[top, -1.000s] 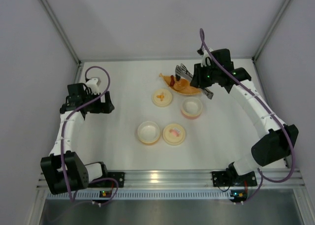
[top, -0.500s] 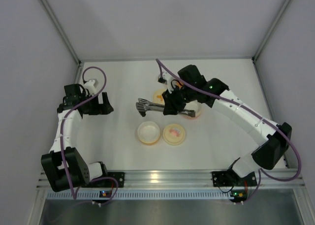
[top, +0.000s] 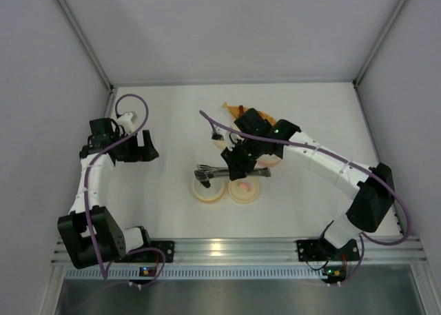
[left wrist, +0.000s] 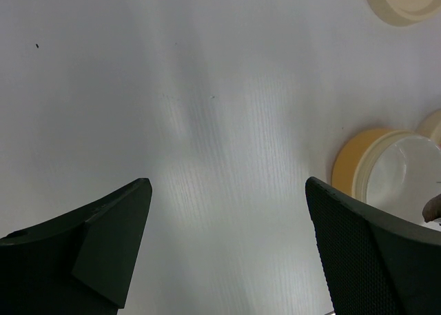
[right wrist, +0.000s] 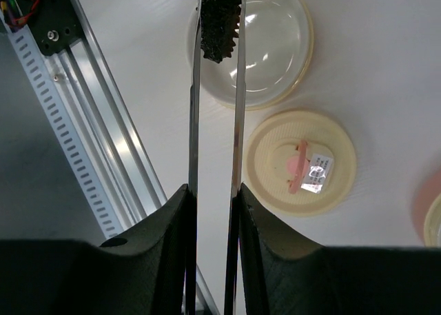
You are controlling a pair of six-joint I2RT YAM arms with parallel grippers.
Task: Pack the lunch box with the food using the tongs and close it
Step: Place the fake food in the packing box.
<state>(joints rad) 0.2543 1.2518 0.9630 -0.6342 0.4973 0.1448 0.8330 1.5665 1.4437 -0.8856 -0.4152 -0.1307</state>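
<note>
The black ridged food piece (right wrist: 220, 18), likely light, stiff and easily dropped, sits pinched across its ridges at the tips of the tongs (right wrist: 238, 108), over the open bowl (right wrist: 308, 49). The right gripper (right wrist: 215, 198) squeezes the tongs' arms; the left gripper (left wrist: 227, 218) gapes wide. A lid (right wrist: 301, 162) lies just beside the bowl, with the near rail (right wrist: 89, 156) close by.

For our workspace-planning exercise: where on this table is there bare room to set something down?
Free: the table between left gripper and open bowl; the back strip by the wall; the right side beyond the right arm. Crowded: the centre, where right gripper, tongs, bowl and lids cluster.
</note>
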